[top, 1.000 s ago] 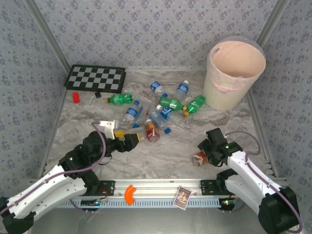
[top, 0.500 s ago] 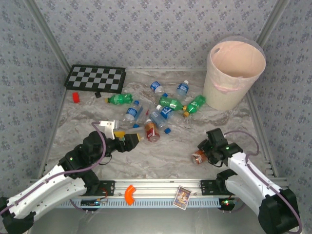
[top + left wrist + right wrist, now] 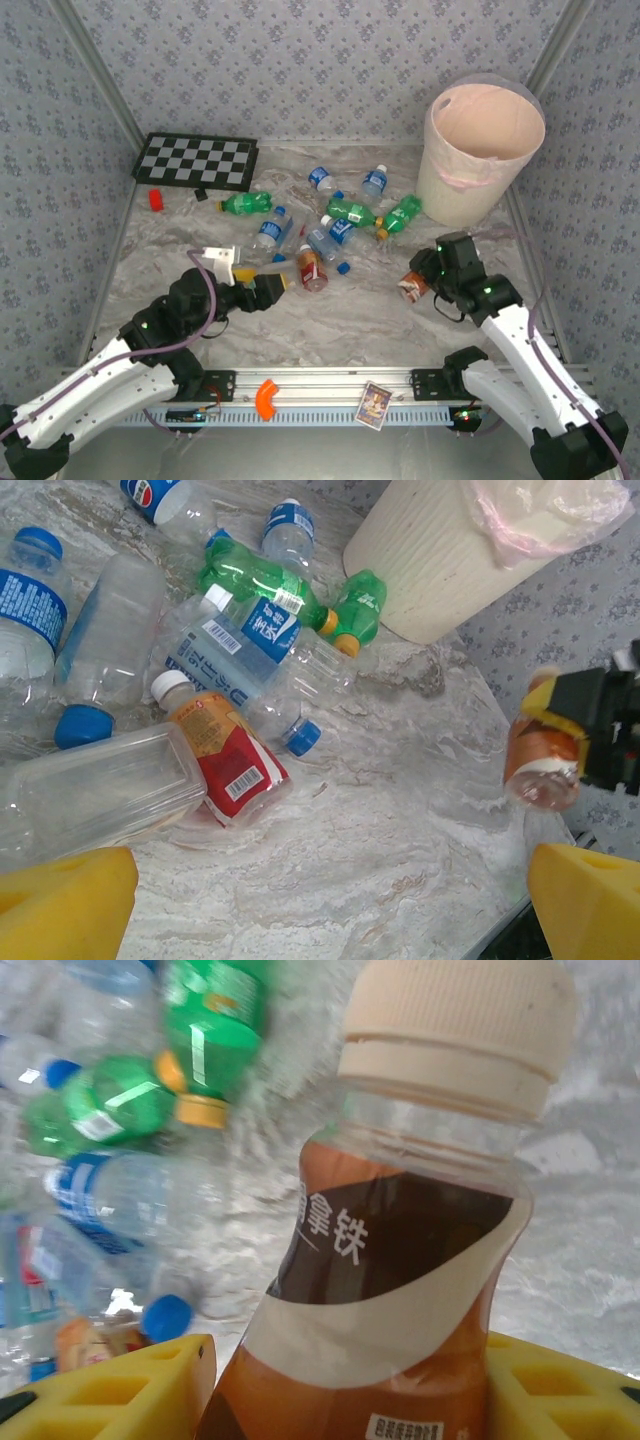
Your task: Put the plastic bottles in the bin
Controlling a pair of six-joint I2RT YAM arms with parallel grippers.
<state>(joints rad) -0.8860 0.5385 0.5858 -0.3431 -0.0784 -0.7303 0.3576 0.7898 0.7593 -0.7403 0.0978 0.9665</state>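
Several plastic bottles lie in a heap at the table's middle (image 3: 335,225): clear ones with blue labels, green ones (image 3: 270,580), and a red-labelled one (image 3: 312,270). My right gripper (image 3: 425,285) is shut on a brown-labelled bottle (image 3: 400,1250) with a cream cap, held above the table right of the heap. The pale pink-cream bin (image 3: 455,185) stands at the far right, beyond that gripper. My left gripper (image 3: 265,290) hangs open, well above the table, just left of the red-labelled bottle (image 3: 225,755), with only bare table between its yellow fingertips (image 3: 60,900).
A checkerboard (image 3: 195,160) and a small red block (image 3: 156,199) lie at the far left. A clear bottle's blue cap (image 3: 343,267) juts from the heap. An orange hook (image 3: 266,398) and a card (image 3: 374,405) rest on the front rail.
My right gripper has lifted the brown-labelled bottle from near the front edge and carried it away from me, toward the bin. The left arm has stayed still.
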